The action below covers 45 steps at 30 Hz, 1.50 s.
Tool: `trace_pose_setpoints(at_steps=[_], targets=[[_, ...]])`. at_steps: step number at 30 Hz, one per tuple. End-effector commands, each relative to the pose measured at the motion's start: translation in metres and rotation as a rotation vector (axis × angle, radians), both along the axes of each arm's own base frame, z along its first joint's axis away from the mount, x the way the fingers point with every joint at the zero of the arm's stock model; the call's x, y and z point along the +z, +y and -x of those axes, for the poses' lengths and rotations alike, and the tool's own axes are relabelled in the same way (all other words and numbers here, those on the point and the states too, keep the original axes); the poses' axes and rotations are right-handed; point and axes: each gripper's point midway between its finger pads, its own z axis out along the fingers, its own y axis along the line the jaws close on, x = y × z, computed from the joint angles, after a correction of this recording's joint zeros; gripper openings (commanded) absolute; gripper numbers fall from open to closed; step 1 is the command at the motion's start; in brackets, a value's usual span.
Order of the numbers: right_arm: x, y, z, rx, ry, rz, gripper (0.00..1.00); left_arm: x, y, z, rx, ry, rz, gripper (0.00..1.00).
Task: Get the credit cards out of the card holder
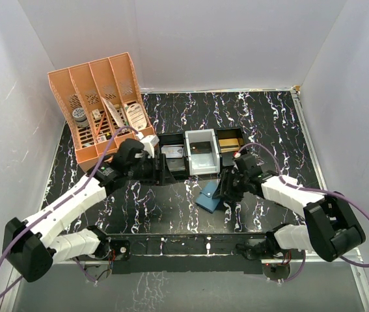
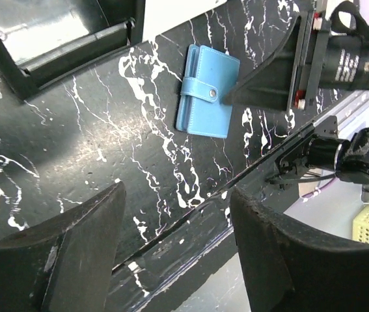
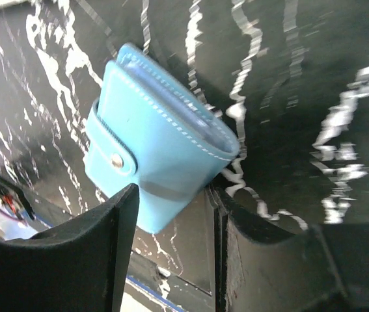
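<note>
Teal card holder (image 3: 158, 130) closed, right end effector (image 3: 174, 198) astride it, grip unclear, left end effector (image 2: 177, 198) open, empty

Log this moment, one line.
card holder: closed, snapped | right gripper: straddling its end, grip unclear | left gripper: open, empty | cards: none visible

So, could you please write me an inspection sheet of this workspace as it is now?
Surface: black marbled table.
Job's things: teal card holder on the table, strap snapped shut; credit cards: nothing seen.
Clutter: orange organiser with items, far left; white tray between black trays.
Grippers: left tool open, empty; right tool straddles the holder's edge, grip unclear.
Cables: a purple cable loops along each arm.
Surroundings: white walls on three sides.
</note>
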Motion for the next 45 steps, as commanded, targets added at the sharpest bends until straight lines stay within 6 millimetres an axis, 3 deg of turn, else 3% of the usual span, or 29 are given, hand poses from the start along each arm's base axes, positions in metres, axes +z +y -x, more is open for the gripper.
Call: trace_pose_setpoints(at_steps=[1,5,14,20,23,27,38,45], targets=[[0.004,0.030,0.006,0.037,-0.031,-0.047,0.43,-0.015,-0.014,-0.005,0.123,0.029,-0.001,0.62],[0.005,0.038,0.005,0.035,-0.037,-0.024,0.44,-0.016,-0.044,-0.002,0.102,0.004,0.038,0.61],[0.027,-0.002,-0.027,-0.286,-0.142,0.109,0.52,-0.042,-0.086,0.004,-0.032,-0.018,-0.076,0.69],[0.024,0.011,-0.022,-0.340,-0.096,-0.010,0.49,-0.058,-0.105,-0.003,-0.104,-0.043,-0.153,0.72],[0.024,0.024,-0.019,-0.346,-0.081,-0.113,0.51,-0.069,-0.110,-0.005,-0.128,-0.040,-0.178,0.72],[0.016,0.021,-0.012,-0.377,-0.054,-0.130,0.51,-0.087,-0.115,-0.001,-0.155,-0.009,-0.202,0.72],[0.010,0.034,-0.008,-0.332,-0.014,-0.180,0.50,-0.137,-0.111,0.046,-0.288,0.097,-0.307,0.58],[0.008,0.047,-0.003,-0.218,0.005,-0.198,0.45,-0.143,-0.114,0.066,-0.328,0.123,-0.305,0.47]])
